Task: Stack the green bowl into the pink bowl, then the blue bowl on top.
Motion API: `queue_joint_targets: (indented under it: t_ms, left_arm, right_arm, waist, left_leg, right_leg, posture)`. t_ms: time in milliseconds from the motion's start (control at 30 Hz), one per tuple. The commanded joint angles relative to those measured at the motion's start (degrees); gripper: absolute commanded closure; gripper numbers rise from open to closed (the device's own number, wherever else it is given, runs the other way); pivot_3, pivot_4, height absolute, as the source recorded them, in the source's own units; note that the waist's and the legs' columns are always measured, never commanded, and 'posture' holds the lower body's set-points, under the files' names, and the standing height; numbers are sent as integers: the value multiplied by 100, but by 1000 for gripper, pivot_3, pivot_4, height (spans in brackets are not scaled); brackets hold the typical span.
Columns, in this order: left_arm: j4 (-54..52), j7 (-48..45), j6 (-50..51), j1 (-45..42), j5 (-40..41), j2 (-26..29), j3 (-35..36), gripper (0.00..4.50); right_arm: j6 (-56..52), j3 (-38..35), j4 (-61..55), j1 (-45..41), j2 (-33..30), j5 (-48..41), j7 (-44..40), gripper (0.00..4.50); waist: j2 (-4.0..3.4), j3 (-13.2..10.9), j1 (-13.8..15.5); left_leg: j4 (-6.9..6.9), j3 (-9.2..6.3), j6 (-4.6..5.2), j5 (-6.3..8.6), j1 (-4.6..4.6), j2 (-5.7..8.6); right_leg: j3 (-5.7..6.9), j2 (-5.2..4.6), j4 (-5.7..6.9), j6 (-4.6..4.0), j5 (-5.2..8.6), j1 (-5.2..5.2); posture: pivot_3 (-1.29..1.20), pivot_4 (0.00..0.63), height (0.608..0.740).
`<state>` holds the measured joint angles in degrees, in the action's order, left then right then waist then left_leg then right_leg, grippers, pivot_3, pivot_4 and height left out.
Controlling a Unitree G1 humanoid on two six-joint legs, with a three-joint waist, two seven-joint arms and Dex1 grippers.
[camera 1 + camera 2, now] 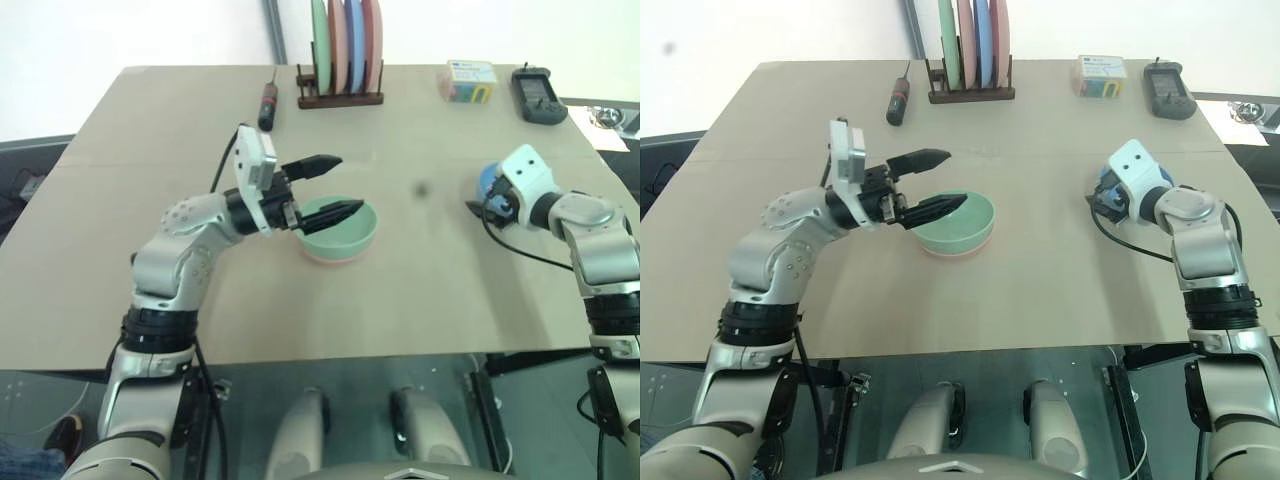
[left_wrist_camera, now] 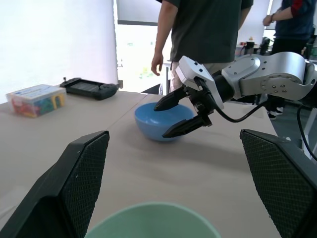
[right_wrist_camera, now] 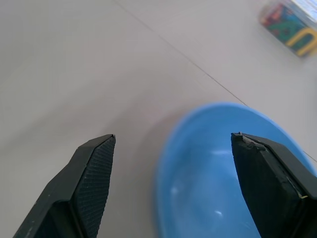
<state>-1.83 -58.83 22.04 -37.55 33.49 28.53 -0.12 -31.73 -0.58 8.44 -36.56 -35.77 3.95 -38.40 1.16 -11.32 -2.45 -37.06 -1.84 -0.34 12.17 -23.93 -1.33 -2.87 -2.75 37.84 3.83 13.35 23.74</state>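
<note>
At frame centre, the green bowl [image 1: 340,228] is already nested in the pink bowl [image 1: 335,257]. At right, the blue bowl [image 2: 163,120] is being approached by the wide-open, empty right gripper [image 2: 180,115], probably untouched; its rim must be straddled next. The left gripper [image 1: 328,187] is being held open, empty.

bright, even | window [image 2: 59,44] glare | blue bowl [image 3: 233,173] blurred

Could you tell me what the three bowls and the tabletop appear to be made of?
The green bowl, the pink bowl under it and the blue bowl look like plain moulded plastic: uniform colour, smooth walls, soft matte sheen. The table looks like bare brown board, perhaps fibreboard or cardboard sheeting, flat and dull with a faint seam.
</note>
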Motion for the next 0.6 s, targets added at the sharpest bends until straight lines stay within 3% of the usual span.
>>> queue_joint_targets:
  t_ms: [33,100,233,267,433,600]
  left_arm:
    - [13,-96,-130,-163,-49,-45,20,0]
    - [1,-109,-123,-166,-62,-66,24,0]
    - [-80,-76,-76,-126,-51,-80,91,0]
    - [-94,-67,-70,-115,-47,-78,101,0]
    - [-216,13,-36,5,-41,-62,127,0]
    - [-323,70,9,126,-14,40,214,0]
  right_arm:
    - [89,-79,55,-14,-36,-91,77,612]
    - [83,-20,139,-24,4,-142,25,612]
    - [184,87,368,-62,49,-169,-8,1626]
    - [225,105,432,-74,51,-168,-6,2278]
    - [421,222,765,-173,82,-168,-36,4413]
    - [512,287,629,-333,90,-205,-143,4413]
  waist:
    - [0,0,1]
    - [0,0,4]
    - [0,0,9]
    - [0,0,10]
    - [0,0,10]
    - [0,0,7]
  left_leg:
    - [0,0,0,0,0,0]
    - [0,0,0,0,0,0]
    - [0,0,0,0,-1,0]
    - [-1,0,0,0,-1,0]
    - [-1,0,0,0,-1,0]
    - [-1,-1,0,0,-1,0]
  right_leg:
    - [0,0,0,0,0,0]
    - [0,0,0,0,0,0]
    - [0,0,-1,1,0,0]
    - [0,0,-1,1,0,0]
    - [0,0,-1,1,0,-1]
    - [0,0,0,1,0,-1]
  posture:
    - [0,150,740]
    - [0,150,740]
    - [0,150,740]
    - [0,150,740]
    - [0,150,740]
    - [0,150,740]
